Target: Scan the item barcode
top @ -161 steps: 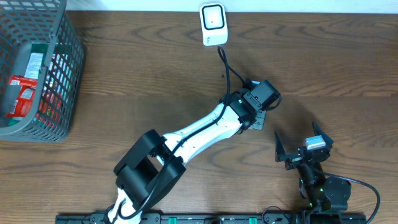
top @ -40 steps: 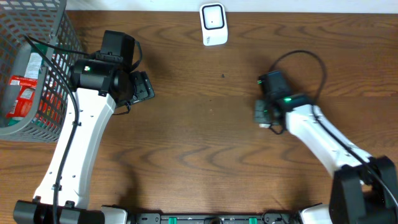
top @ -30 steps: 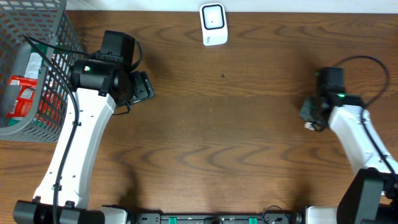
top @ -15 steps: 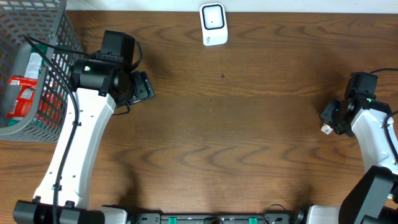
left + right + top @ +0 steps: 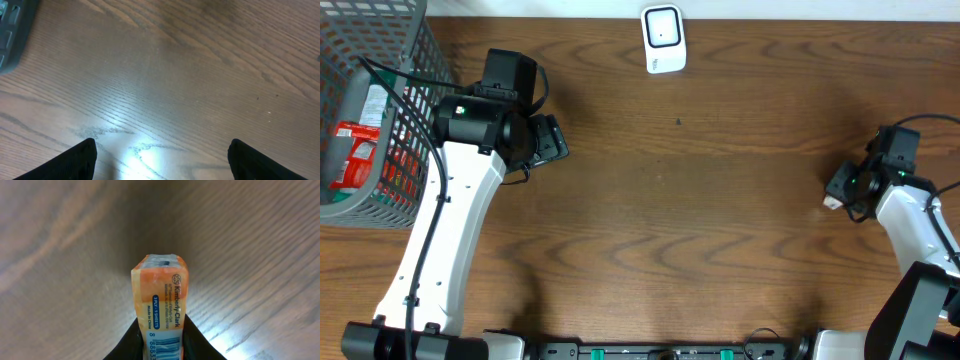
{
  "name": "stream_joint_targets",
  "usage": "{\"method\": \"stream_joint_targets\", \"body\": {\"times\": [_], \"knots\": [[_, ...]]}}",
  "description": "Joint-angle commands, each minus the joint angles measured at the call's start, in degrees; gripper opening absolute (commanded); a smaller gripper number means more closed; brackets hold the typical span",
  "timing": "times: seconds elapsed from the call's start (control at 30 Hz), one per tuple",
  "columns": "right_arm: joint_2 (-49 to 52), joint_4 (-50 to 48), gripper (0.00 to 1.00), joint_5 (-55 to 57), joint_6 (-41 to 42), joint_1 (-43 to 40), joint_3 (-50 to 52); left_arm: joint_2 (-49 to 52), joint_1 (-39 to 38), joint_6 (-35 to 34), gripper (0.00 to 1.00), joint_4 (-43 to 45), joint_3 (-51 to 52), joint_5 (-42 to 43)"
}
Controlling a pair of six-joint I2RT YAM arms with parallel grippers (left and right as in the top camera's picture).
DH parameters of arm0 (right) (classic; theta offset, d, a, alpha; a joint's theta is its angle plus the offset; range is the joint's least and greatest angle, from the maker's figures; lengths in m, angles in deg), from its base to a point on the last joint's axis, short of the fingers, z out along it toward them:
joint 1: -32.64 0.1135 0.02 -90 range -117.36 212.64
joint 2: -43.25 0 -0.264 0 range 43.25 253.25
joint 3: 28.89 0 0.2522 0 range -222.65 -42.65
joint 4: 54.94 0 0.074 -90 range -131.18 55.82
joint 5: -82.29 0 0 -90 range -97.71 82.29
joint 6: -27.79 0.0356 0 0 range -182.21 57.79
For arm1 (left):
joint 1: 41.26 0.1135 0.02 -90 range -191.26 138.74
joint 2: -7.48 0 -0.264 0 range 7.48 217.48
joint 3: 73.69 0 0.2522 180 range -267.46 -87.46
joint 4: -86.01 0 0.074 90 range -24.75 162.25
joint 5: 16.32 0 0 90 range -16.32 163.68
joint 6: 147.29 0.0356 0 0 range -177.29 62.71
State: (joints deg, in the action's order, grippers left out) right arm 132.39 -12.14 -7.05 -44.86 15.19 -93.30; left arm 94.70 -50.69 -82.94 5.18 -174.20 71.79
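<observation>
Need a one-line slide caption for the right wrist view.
Right gripper clamps an orange Kimberly-Clark tissue pack, barcode facing the camera, over the wooden table.

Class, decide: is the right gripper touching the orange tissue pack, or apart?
Touching. In the right wrist view the right gripper has its fingers pressed against both sides of the orange tissue pack, no gap.

The table (image 5: 720, 200) was a single surface of dark brown wood with a pronounced wavy grain, and it filled nearly the whole overhead view. A pale strip (image 5: 820, 8) ran beyond its far edge; it could not be determined whether this was wall or floor. Lighting came from above, producing a bright glare patch (image 5: 145, 150) on the wood in the left wrist view and a softer sheen (image 5: 235, 325) in the right wrist view.
</observation>
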Motion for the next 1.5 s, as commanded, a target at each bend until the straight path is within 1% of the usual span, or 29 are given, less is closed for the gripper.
{"method": "stream_joint_targets", "body": {"times": [0.0,0.07,0.17,0.2,0.23,0.3,0.37,0.47,0.6,0.73,0.87,1.0,1.07,1.17,1.27,1.47], "knots": [[0.0,-0.5,0.18,-1.2,-1.1,-0.3,0.8,-0.4,0.1,0.3,0.84,-0.2,0.3,-0.7],[0.0,-0.5,0.18,-1.2,-1.1,-0.3,0.8,-0.4,0.2,0.3,0.84,-0.2,0.3,-0.7],[0.0,-0.3,0.21,-1.2,-1.1,-0.3,0.9,-0.4,0.1,0.3,0.84,-0.2,0.3,-0.7],[0.0,-0.3,0.24,-1.2,-1.1,-0.3,0.9,-0.4,0.1,0.3,0.84,-0.2,0.3,-0.7],[0.0,-0.2,0.30,-1.2,-1.1,-0.3,0.9,-0.4,0.2,0.3,0.84,-0.2,0.3,-0.7],[0.0,-0.1,0.36,-1.2,-1.1,-0.3,0.9,-0.4,0.1,0.3,0.84,-0.2,0.3,-0.7],[0.0,0.2,0.43,-1.2,-1.1,-0.3,0.9,-0.4,0.1,0.3,0.84,-0.2,0.3,-0.7],[0.0,0.2,0.48,-1.2,-1.1,-0.3,0.9,-0.4,0.1,0.3,0.84,-0.2,0.3,-0.7],[0.0,0.3,0.49,-1.0,-1.1,-0.3,0.9,-0.4,0.1,0.3,0.84,-0.2,0.3,-0.7],[-0.3,0.1,0.44,-1.5,-1.1,-0.3,0.1,-0.4,0.1,0.3,0.84,-0.2,0.3,-0.7],[-1.1,5.1,0.44,-6.4,-1.1,-0.3,-6.7,-0.4,0.1,0.3,0.84,-0.2,0.3,-0.7],[-1.1,12.5,0.47,-7.0,-2.2,0.3,-14.5,-0.4,0.1,0.3,0.85,-0.2,0.3,-0.7],[-1.1,14.9,0.49,-7.1,-3.3,1.4,-16.6,-0.4,0.1,0.3,0.84,-0.2,0.3,-0.7],[-1.0,16.5,0.50,-10.7,-3.4,4.1,-17.0,-0.4,0.2,0.3,0.84,-0.2,0.3,-0.7],[-0.9,17.0,0.51,-14.6,-5.4,8.1,-16.0,-0.4,0.1,0.3,0.85,-0.2,0.3,-0.7],[-0.7,15.2,0.54,-14.3,-5.4,17.7,-12.6,-0.4,0.1,0.3,0.84,-0.2,0.3,-0.7]]}}
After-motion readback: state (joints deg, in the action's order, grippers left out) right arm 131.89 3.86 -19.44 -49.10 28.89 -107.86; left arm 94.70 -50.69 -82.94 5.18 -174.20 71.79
